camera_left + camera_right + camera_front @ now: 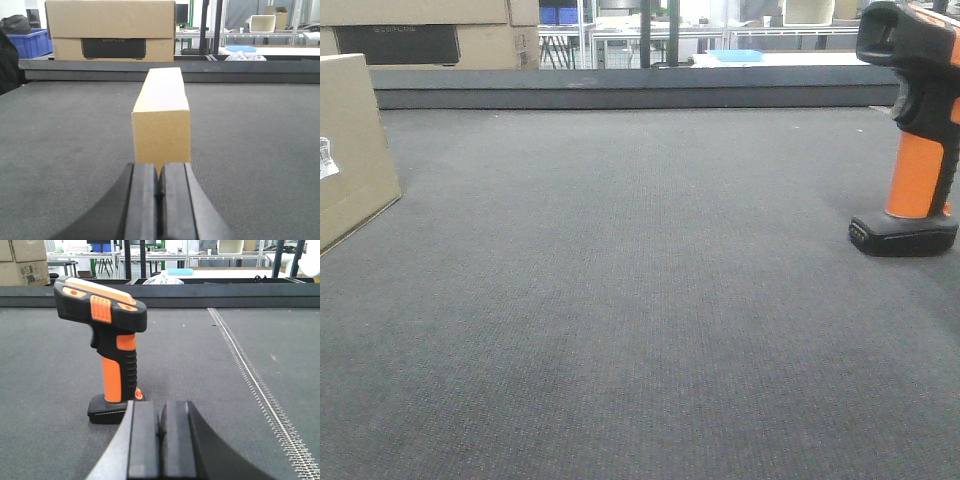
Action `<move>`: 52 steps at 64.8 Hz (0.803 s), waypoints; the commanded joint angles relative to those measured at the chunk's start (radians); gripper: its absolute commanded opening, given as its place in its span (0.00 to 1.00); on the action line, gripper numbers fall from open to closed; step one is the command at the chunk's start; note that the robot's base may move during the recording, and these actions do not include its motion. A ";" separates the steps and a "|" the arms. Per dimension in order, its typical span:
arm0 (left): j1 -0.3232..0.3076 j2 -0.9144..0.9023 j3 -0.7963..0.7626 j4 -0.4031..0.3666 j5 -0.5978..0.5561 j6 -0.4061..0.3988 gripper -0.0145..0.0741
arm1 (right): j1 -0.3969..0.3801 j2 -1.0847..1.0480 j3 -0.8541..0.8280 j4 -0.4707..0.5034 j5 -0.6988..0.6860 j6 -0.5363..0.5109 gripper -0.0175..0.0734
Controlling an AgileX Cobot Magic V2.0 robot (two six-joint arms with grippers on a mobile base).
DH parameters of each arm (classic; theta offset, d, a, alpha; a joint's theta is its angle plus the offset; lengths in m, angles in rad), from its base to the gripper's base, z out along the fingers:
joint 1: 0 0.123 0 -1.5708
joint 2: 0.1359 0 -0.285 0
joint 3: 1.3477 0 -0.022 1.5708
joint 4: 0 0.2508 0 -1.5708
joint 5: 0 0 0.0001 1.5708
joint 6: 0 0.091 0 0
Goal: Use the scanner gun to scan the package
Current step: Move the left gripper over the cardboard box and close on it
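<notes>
The package (161,117), a plain tan cardboard box, stands on the dark mat straight ahead of my left gripper (159,172), end face toward me. That gripper is shut and empty, a short way in front of the box. From the front view the package (350,150) shows at the left edge with a white label (326,158). The scanner gun (106,347), black head and orange handle, stands upright on its flat base, ahead and left of my right gripper (159,412), which is shut with nothing in it. In the front view the scanner gun (917,130) stands at the right edge.
A raised dark ledge (630,88) borders the mat's far side. Larger cartons with a dark panel (112,30) and a blue bin (31,42) sit beyond it. A metal zipper-like strip (252,385) runs along the mat to the right of the right gripper.
</notes>
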 commanded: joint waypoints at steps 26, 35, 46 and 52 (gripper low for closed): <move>-0.005 -0.004 -0.001 -0.006 -0.018 0.000 0.04 | 0.002 -0.003 0.000 -0.005 -0.020 -0.002 0.01; -0.005 -0.004 -0.001 -0.008 -0.025 0.000 0.04 | 0.002 -0.003 0.000 -0.005 -0.020 -0.002 0.01; -0.005 -0.004 -0.001 -0.008 -0.072 0.000 0.04 | 0.002 -0.003 0.000 -0.005 -0.062 -0.002 0.01; -0.005 -0.004 -0.001 -0.008 -0.110 0.000 0.04 | 0.002 -0.003 0.000 -0.005 -0.070 -0.002 0.01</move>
